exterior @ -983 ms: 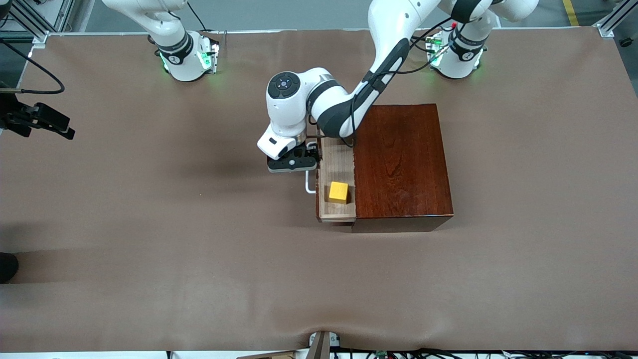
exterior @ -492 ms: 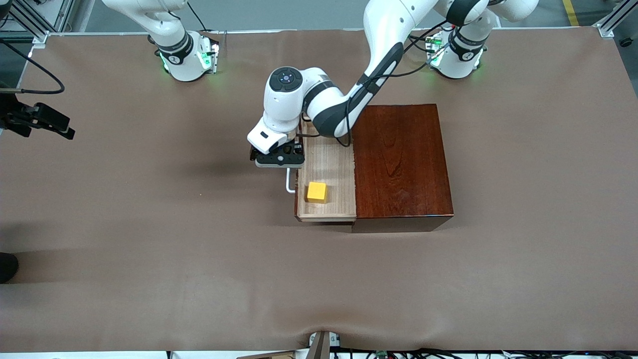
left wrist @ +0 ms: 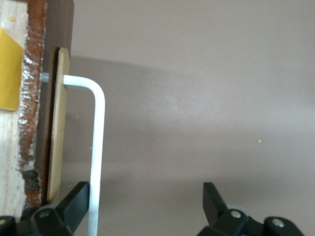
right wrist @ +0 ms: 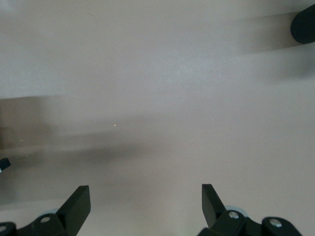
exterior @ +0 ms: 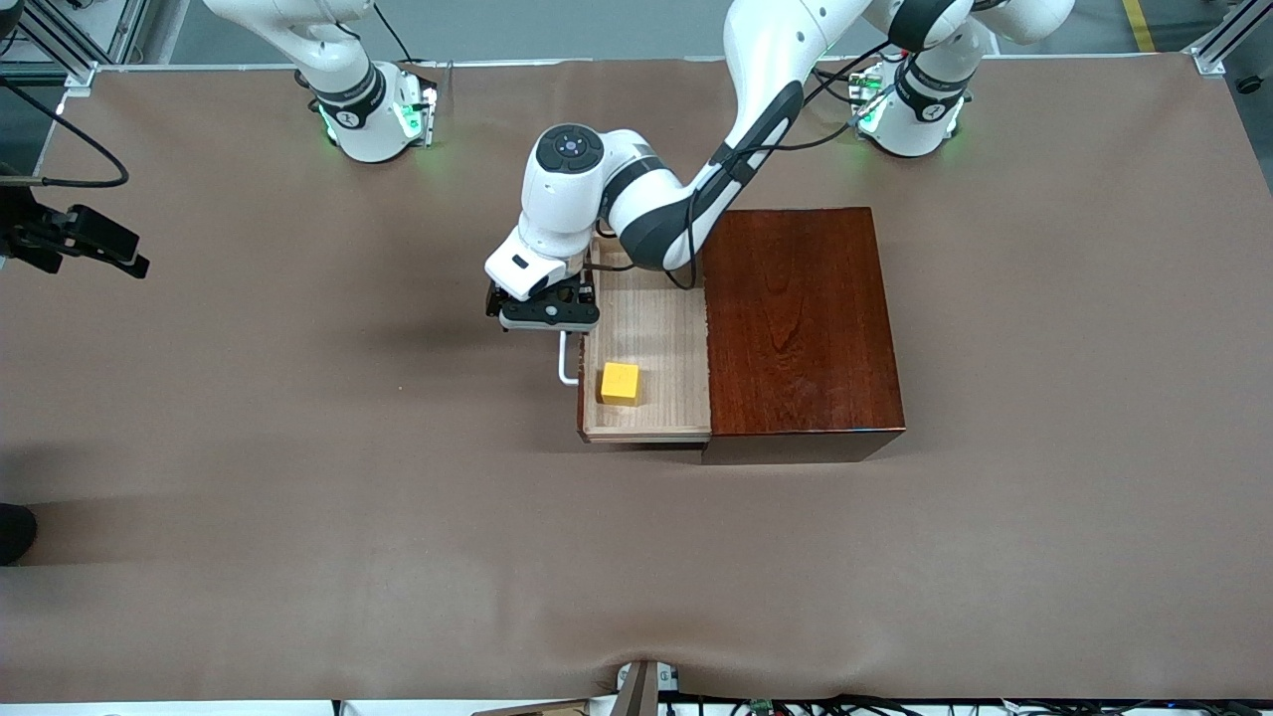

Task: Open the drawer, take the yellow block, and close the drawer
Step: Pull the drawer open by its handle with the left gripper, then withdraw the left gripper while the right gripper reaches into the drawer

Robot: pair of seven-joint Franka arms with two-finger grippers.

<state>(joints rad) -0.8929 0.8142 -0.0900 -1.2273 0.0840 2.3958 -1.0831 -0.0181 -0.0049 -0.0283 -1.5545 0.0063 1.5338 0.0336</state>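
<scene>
The drawer (exterior: 656, 328) stands pulled out of the mahogany box (exterior: 801, 318) toward the right arm's end of the table, its pale wood floor showing. The yellow block (exterior: 620, 383) (left wrist: 9, 69) sits in it, close to the drawer front. My left gripper (exterior: 549, 316) (left wrist: 146, 189) is at the white handle (exterior: 565, 366) (left wrist: 98, 147). It is open, and the bar lies against the inner face of one finger (left wrist: 78, 194). My right gripper (right wrist: 145, 191) waits, open over bare table cloth with nothing between its fingers.
The brown cloth table (exterior: 298, 447) spreads wide around the box. My black right gripper with its cable (exterior: 80, 239) sticks in at the right arm's end. The right arm's base (exterior: 368, 114) and the left arm's base (exterior: 920, 109) stand along the table's edge farthest from the front camera.
The left gripper moved toward the right arm's end with the handle. The drawer slid farther out and carried the yellow block with it. The right gripper stayed open.
</scene>
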